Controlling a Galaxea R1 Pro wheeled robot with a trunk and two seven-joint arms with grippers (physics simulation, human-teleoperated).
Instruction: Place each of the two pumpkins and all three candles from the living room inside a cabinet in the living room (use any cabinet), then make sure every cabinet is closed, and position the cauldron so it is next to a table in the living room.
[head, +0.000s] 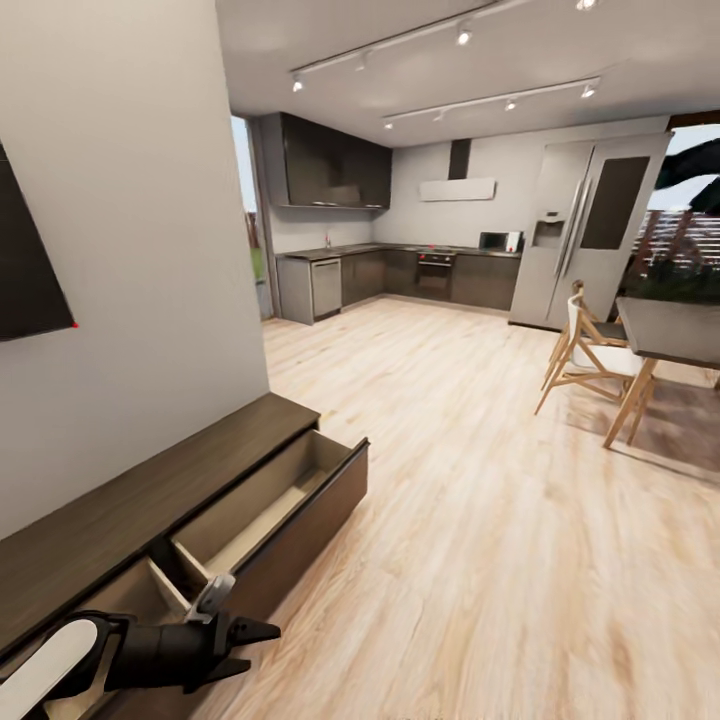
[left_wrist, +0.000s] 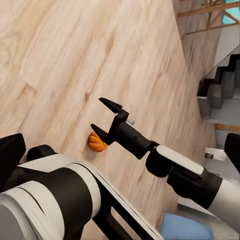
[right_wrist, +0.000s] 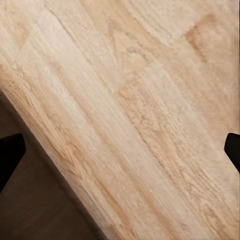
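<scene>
The dark-brown cabinet (head: 120, 500) runs along the left wall, and its pull-out compartment (head: 270, 500) stands open with a pale inside where nothing shows. My left gripper (head: 255, 647) hangs open just in front of that compartment, holding nothing. In the left wrist view a small orange pumpkin (left_wrist: 96, 142) lies on the plank floor. My right gripper (left_wrist: 102, 115) is open well above the floor, one fingertip partly covering the pumpkin in that view. The right wrist view looks at bare floor and a dark cabinet edge (right_wrist: 30, 210). Candles, cauldron and the low table are out of view.
A dining table (head: 670, 330) with wooden legs and chairs (head: 590, 355) stands at the right. Grey kitchen units (head: 420, 275) and a fridge (head: 590, 230) line the far wall. A blue sofa corner (left_wrist: 185, 227) and stairs (left_wrist: 220, 85) lie beyond the right arm.
</scene>
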